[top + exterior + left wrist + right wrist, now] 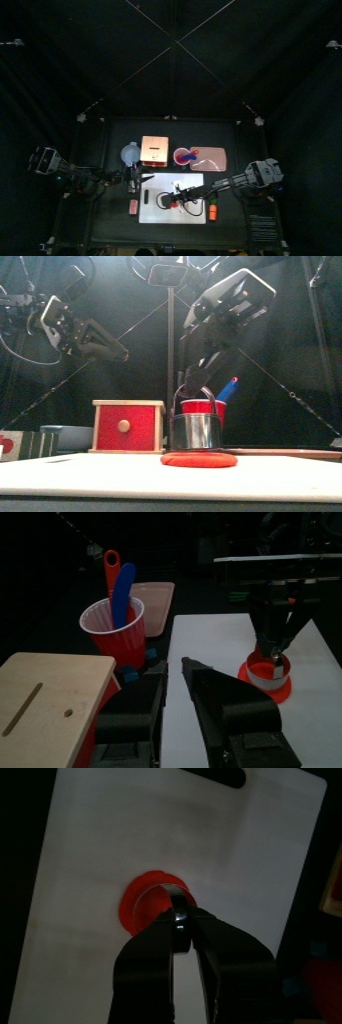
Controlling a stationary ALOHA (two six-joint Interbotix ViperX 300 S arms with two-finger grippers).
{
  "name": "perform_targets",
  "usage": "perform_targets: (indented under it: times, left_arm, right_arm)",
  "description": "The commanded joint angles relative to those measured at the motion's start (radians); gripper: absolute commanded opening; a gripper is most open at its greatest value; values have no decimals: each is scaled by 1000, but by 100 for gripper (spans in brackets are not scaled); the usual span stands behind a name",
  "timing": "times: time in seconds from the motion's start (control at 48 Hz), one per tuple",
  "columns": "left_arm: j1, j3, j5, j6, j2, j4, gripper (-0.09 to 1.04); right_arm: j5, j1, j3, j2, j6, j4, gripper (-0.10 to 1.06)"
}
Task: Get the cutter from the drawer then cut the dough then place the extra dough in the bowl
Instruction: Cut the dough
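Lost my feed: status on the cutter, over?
Right gripper shut on cutter handle. Cutter on dough, on board. Left gripper open, beside box. Nothing in the way.

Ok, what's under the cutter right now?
The red dough disc lies under the cutter, its edge showing on both sides, on the white cutting board. The cutter's wall and the right gripper, holding its wire handle, hide the dough inside the ring.
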Motion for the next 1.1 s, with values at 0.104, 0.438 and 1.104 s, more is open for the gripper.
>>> perform_targets:
  times: [0.104, 0.438, 1.104]
  left_arm:
    - [3, -15, -3, 0, 5, 0, 64]
    - [5, -28, -5, 2, 5, 0, 65]
    - [-117, -189, -160, -6, 215, -61, 68]
  right_arm:
    - [-15, -2, 6, -20, -2, 15, 45]
    - [-38, 2, 8, -32, -2, 11, 64]
    - [-1074, -163, 667, -423, -9, 72, 81]
